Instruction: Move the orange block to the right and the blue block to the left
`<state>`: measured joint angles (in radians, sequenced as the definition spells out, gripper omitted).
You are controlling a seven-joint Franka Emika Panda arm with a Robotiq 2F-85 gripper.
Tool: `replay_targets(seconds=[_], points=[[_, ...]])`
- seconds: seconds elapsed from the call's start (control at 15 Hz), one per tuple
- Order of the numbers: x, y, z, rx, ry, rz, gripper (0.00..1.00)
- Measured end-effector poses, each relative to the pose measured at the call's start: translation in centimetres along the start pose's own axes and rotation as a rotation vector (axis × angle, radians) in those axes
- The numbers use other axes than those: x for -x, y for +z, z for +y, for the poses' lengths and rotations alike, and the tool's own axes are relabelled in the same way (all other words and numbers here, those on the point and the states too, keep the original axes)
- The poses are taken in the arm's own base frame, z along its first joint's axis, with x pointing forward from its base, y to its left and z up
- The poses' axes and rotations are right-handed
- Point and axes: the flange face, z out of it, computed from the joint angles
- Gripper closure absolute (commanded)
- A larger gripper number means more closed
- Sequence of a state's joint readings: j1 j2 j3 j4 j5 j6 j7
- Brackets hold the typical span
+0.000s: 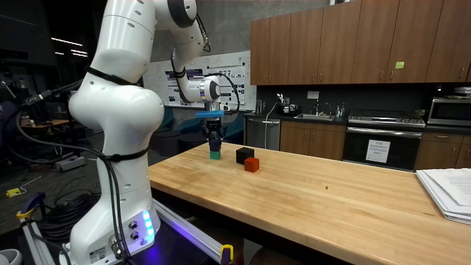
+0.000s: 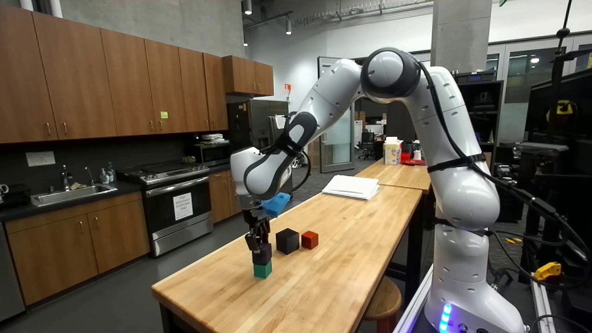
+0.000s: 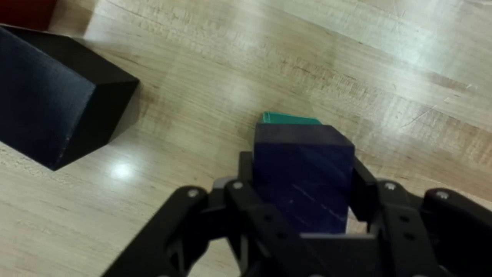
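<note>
The orange block (image 1: pixel 251 165) is a small red-orange cube on the table in both exterior views (image 2: pixel 310 240). Only its edge shows at the top left of the wrist view (image 3: pixel 27 13). The dark blue block (image 3: pixel 303 173) is between the fingers of my gripper (image 3: pixel 301 165), which touch it on both sides. In both exterior views the blue block (image 2: pixel 262 254) is directly above the green-teal cube (image 2: pixel 262 269). I cannot tell whether they touch. The green-teal cube (image 1: pixel 215 155) is mostly hidden under the blue block in the wrist view.
A larger black cube (image 1: pixel 244 155) stands close beside the orange block, between it and my gripper. A stack of white paper (image 2: pixel 351 186) lies at the far part of the wooden table (image 2: pixel 323 277). The table's edge is near the gripper's side.
</note>
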<state>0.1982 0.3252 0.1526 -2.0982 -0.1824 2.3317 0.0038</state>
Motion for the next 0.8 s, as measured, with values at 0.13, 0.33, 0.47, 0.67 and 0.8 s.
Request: replay_targets(seconds=[0.13,0.33,0.47,0.67,0.8], points=[[-0.18,-0.07,0.03,0.000,0.000,0.003,0.69],[-0.44,0.06,0.07,-0.001,0.001,0.003,0.49],[-0.53,0.25,0.07,-0.002,0.001,0.001,0.18],[-0.56,0.66,0.09,-0.004,0.001,-0.005,0.01],[-0.55,0.77,0.12,-0.005,0.002,-0.007,0.00]])
